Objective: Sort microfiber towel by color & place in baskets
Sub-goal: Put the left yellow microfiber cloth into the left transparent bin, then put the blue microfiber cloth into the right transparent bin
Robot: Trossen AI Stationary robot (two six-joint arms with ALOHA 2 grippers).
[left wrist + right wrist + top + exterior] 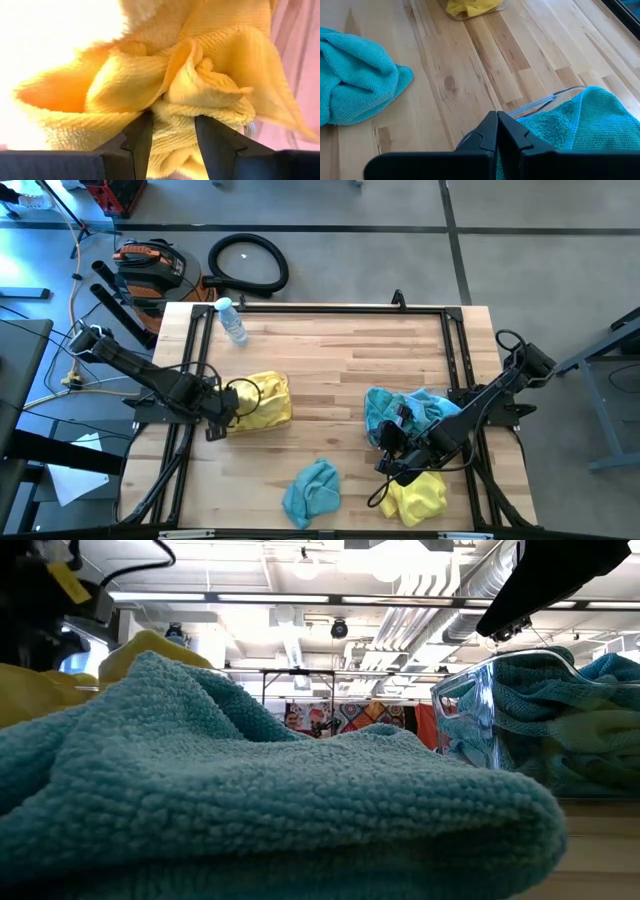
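Yellow towel — pinched between the left gripper fingers, over the yellow-filled basket at table left. Step in hand, by judgement: depositing it; next calls for opening the fingers and lifting clear. Teal towel loose, near centre. Right gripper closed, empty — beside the teal basket; another yellow towel near right.

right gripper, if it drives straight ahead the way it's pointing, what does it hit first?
Probably bare wooden table first: the shut right gripper points across open wood, with the loose teal towel off to one side. Farther along sits the basket of yellow towels; depth is unclear.
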